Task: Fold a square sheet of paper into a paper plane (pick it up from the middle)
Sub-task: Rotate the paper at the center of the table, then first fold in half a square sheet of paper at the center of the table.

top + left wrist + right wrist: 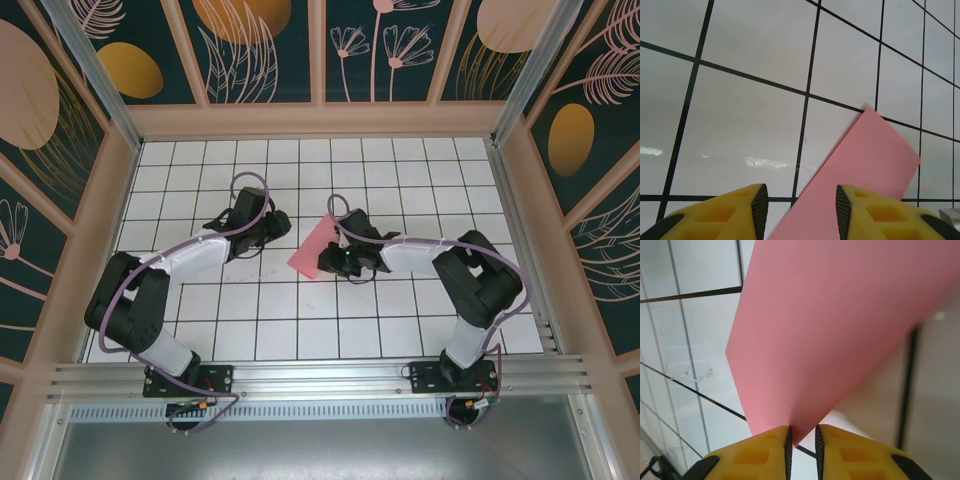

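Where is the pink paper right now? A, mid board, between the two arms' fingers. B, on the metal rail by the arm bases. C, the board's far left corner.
A: the paper is around the middle of the board, the left arm's fingers on one side and the right arm's fingers on the other.

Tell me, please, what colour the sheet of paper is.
Plain pink-red, without any print; the sheet of paper shows best in the right wrist view.
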Controlling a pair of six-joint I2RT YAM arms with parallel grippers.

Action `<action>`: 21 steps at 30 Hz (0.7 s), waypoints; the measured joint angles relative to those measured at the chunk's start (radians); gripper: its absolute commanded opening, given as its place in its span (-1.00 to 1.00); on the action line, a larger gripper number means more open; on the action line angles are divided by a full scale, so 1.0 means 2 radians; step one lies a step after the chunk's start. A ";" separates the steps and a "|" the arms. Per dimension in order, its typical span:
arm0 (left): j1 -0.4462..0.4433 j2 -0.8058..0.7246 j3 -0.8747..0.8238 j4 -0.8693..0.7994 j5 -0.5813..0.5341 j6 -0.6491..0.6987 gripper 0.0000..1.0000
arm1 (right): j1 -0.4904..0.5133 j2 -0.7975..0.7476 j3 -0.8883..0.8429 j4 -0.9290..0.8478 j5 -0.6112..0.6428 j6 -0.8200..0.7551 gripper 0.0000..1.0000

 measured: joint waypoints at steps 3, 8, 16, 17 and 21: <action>0.000 -0.007 -0.015 0.009 0.002 -0.005 -0.15 | 0.006 0.027 0.019 0.021 -0.002 0.020 -0.49; 0.000 -0.016 -0.040 0.038 0.032 -0.020 -0.21 | 0.009 0.021 0.023 0.027 0.010 0.030 -0.41; -0.017 -0.029 -0.068 0.100 0.094 -0.065 -0.53 | -0.029 -0.089 -0.029 0.019 0.033 0.013 -0.71; -0.023 -0.029 -0.068 0.107 0.096 -0.070 -0.58 | -0.039 -0.090 -0.030 0.021 0.031 0.012 -0.79; -0.051 -0.028 -0.068 0.125 0.098 -0.092 -0.78 | -0.070 -0.069 -0.029 0.037 0.013 0.005 -1.00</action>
